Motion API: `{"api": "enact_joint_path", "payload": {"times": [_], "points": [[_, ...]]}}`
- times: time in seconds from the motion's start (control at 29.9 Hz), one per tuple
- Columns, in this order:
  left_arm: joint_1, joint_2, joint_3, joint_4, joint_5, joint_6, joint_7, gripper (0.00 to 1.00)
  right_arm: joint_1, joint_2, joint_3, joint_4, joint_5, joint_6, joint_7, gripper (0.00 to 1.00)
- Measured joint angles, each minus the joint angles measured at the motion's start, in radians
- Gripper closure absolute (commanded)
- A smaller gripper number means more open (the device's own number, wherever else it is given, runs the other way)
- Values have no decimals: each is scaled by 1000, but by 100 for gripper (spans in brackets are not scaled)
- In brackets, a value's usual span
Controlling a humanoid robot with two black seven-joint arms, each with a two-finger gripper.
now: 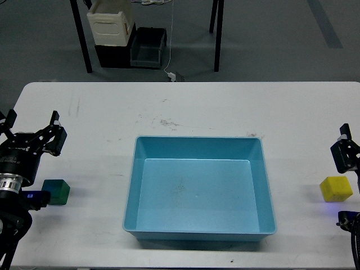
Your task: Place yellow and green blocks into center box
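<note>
The center box (198,139), a shallow light-blue tray with nothing in it, sits mid-table. A dark green block (55,192) rests on the white table left of it, just below and right of my left gripper (32,128), whose black fingers (55,136) are spread open and hold nothing. On the far right lies a yellow block (336,188). Just above it at the frame's edge is my right gripper (345,151); only one dark finger shows, so its state is unclear.
The white table (185,104) runs nearly the full width, with its front edge at the bottom. Behind it on the floor stand a cream crate (111,22), a dark grey bin (148,48), black stand legs (216,34) and a white cable (169,50).
</note>
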Motion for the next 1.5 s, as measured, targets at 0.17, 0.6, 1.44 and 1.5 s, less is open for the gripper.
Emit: {"api": "enact_joint_path", "payload": {"times": [0.17,0.6,1.44,1.5], "points": [[-2,1,1,2,1,-1,1,0,0,0,4,-23,-4,13,0,0],[-14,5,1,5,1,-17,5,0,-1,-11,21,-32,-128,85,-1,0],[-23,2,1,43,2,-20,-7,0,395,-866,-137,-115,-1507,78,251,0],[-23,1,1,49,2,-20,-7,0,455,-942,-213,-145,-1541,79,342,0]]}}
